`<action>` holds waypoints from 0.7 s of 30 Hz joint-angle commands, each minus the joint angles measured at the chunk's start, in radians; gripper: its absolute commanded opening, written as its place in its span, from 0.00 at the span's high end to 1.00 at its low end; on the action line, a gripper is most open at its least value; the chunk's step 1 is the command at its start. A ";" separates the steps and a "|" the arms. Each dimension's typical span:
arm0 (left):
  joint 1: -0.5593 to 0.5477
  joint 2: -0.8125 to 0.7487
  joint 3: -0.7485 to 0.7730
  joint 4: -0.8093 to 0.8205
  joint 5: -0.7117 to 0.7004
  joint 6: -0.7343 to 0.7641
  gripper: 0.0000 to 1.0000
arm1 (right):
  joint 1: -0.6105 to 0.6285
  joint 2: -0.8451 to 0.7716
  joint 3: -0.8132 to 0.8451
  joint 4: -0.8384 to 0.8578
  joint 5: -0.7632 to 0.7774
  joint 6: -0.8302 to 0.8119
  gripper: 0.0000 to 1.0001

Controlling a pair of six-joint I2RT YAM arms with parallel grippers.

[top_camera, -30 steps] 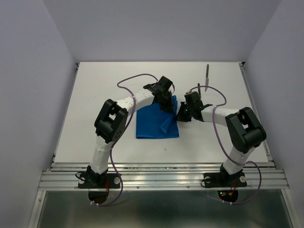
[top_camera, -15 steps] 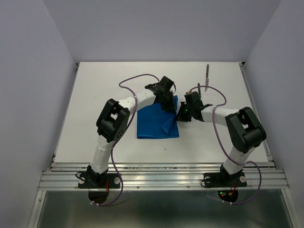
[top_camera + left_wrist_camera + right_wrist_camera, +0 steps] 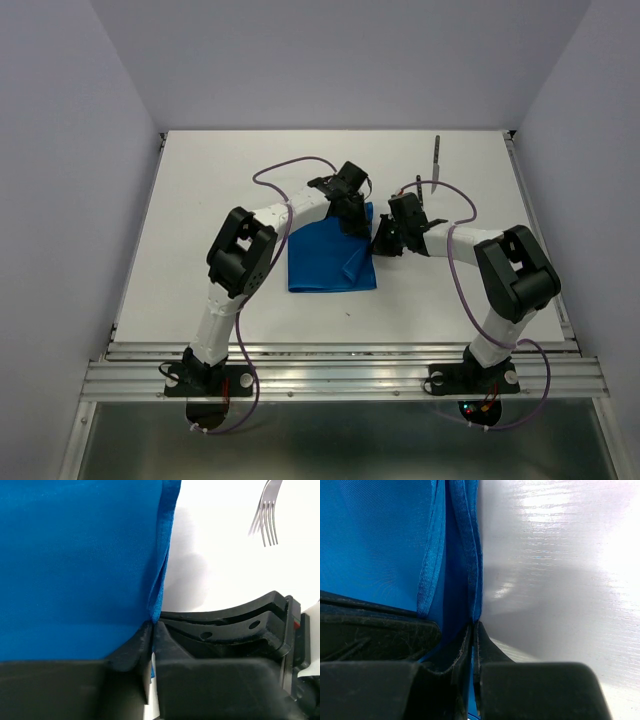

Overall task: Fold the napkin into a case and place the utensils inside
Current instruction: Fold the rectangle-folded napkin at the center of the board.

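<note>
From above, the napkin [image 3: 325, 265] lay as a rough blue rectangle near the middle of the white table [image 3: 220, 200], with a raised crease running toward its near right corner. The left gripper [image 3: 352, 222] sat down on the napkin's far right corner. The right gripper [image 3: 384, 243] met the cloth's right edge just nearer the bases. The two grippers were close together. The knife [image 3: 436, 158] lay well apart from them at the far right of the table, lengthwise away from the bases. How the fingers stood could not be told from this height.

In the left wrist view, the left gripper [image 3: 152, 625] had its two black fingers [image 3: 127, 652] pressed together, with the napkin's [image 3: 75, 565] folded edge running down into the seam between them – pinched there. Blue cloth filled the left side. To the right was bare table [image 3: 220, 555], and the tines of the fork [image 3: 267, 525] showed at the top right, apart from the cloth.

In the right wrist view, the right gripper [image 3: 474, 625] was likewise closed. Its fingers [image 3: 492, 655] nipped the napkin's [image 3: 380, 540] doubled hem – the layers stood up from the table [image 3: 555, 555] and ran straight into the grip.
</note>
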 commanded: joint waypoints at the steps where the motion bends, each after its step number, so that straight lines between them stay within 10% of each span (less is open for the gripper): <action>1: -0.007 -0.024 0.044 0.004 -0.001 -0.002 0.79 | 0.014 0.016 -0.014 -0.042 0.044 -0.005 0.93; 11: -0.008 -0.108 0.027 0.003 -0.004 0.018 0.43 | 0.014 -0.062 0.000 -0.126 0.191 -0.034 0.80; 21: 0.032 -0.243 -0.103 0.014 -0.048 0.037 0.44 | 0.014 -0.187 0.000 -0.221 0.324 -0.053 0.69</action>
